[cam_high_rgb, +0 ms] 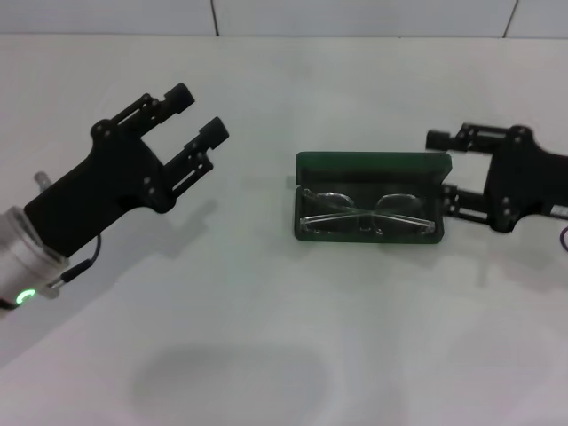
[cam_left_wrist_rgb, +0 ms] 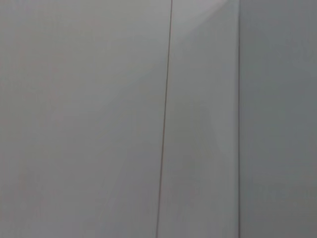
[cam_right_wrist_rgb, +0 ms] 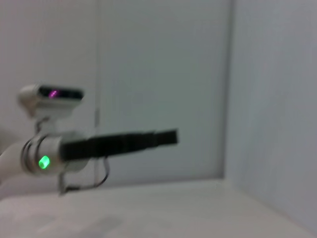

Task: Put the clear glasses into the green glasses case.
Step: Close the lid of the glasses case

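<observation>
The green glasses case (cam_high_rgb: 373, 162) lies open on the white table, right of centre in the head view, with its lid standing up at the back. Inside it, the clear glasses (cam_high_rgb: 368, 216) rest lengthwise. My right gripper (cam_high_rgb: 441, 169) is at the case's right end, open, its fingers pointing at the case with one near the lid's corner and one near the front corner. My left gripper (cam_high_rgb: 200, 113) hovers well left of the case, open and holding nothing. The left arm (cam_right_wrist_rgb: 99, 144) also shows far off in the right wrist view.
The white table (cam_high_rgb: 266, 355) extends all round the case. A white panelled wall (cam_left_wrist_rgb: 99, 119) with a vertical seam fills the left wrist view, and the table's back edge meets that wall.
</observation>
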Tool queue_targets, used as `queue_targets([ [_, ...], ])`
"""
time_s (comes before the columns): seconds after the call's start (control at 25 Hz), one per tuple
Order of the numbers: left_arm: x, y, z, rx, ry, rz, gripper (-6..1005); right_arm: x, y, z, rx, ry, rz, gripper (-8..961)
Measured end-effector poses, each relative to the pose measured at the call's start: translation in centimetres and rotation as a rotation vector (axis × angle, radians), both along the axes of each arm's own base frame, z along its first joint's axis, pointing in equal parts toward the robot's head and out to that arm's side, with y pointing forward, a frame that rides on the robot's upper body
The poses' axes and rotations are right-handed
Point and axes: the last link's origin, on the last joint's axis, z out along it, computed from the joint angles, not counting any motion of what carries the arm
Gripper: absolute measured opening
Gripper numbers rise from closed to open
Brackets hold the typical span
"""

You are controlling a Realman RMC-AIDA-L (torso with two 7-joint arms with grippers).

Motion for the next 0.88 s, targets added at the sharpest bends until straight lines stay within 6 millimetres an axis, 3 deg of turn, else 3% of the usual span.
queue_targets([
  [0.16, 0.7, 1.2, 0.4, -0.044, -0.010, -0.003, 619, 0.0, -0.4, 0.5, -0.002, 0.032, 0.014, 563],
  [0.4, 2.1, 5.6, -0.4, -0.221, 0.064, 0.084, 721, 1.1, -2.4, -0.6, -0.091, -0.086, 0.108, 641],
  [0.68, 6.1, 11.2, -4.5, -0.380, 0.292, 0.208, 899, 1.7, -4.8, -3.7, -0.264, -0.212, 0.211, 640],
  [0.88, 9.4, 12.9, -7.8, -0.386, 0.437, 0.232, 898, 2.1, -5.1, -4.8, -0.290, -0.262, 0.209, 636],
])
